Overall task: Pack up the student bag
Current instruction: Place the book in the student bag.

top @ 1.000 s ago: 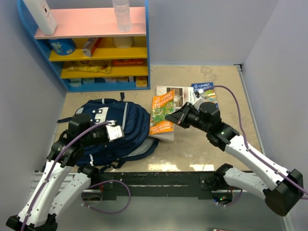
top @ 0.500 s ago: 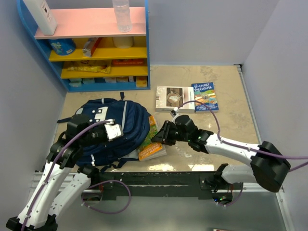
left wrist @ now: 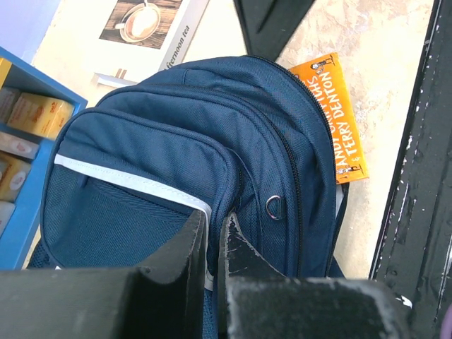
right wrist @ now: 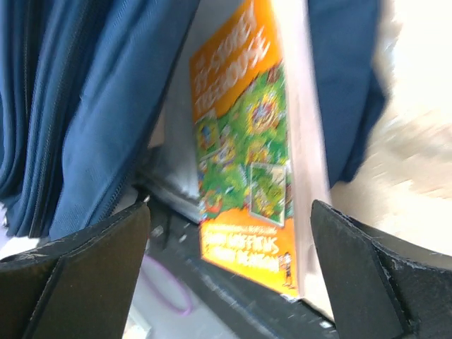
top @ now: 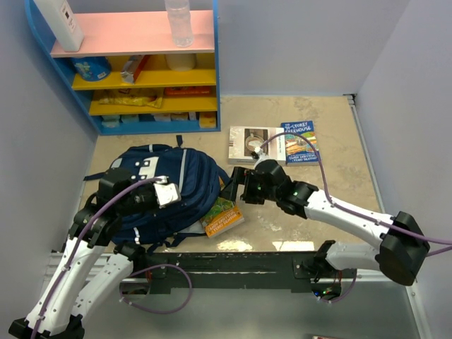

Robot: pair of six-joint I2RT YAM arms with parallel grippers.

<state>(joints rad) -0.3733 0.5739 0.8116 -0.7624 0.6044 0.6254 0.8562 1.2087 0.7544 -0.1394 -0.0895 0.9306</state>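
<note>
The student bag (top: 169, 187) lies flat beneath the left gripper (left wrist: 214, 236), with its open side turned toward the right gripper (top: 236, 183). The left gripper is pressed together on a fold of the top panel beside the grey trim stripe (left wrist: 134, 185), pinching the fabric. Judged purpose: to hold the mouth up and stop the bag sliding during loading.

The orange book (top: 224, 217) lies straight ahead of the right gripper, in line with the gap between its fingers and touching neither. Its far end is tucked under the navy edge and its near end rests on the table (top: 332, 183). Judged half inserted; a lengthwise push looks needed.

The right gripper is spread wide and holds nothing.

The grey-covered book (top: 251, 145) and blue book (top: 300, 141) lie to the side of the right gripper, apart from the bag and unpacked.

A D-ring (left wrist: 274, 207) sits just ahead and right of the left fingertips.
</note>
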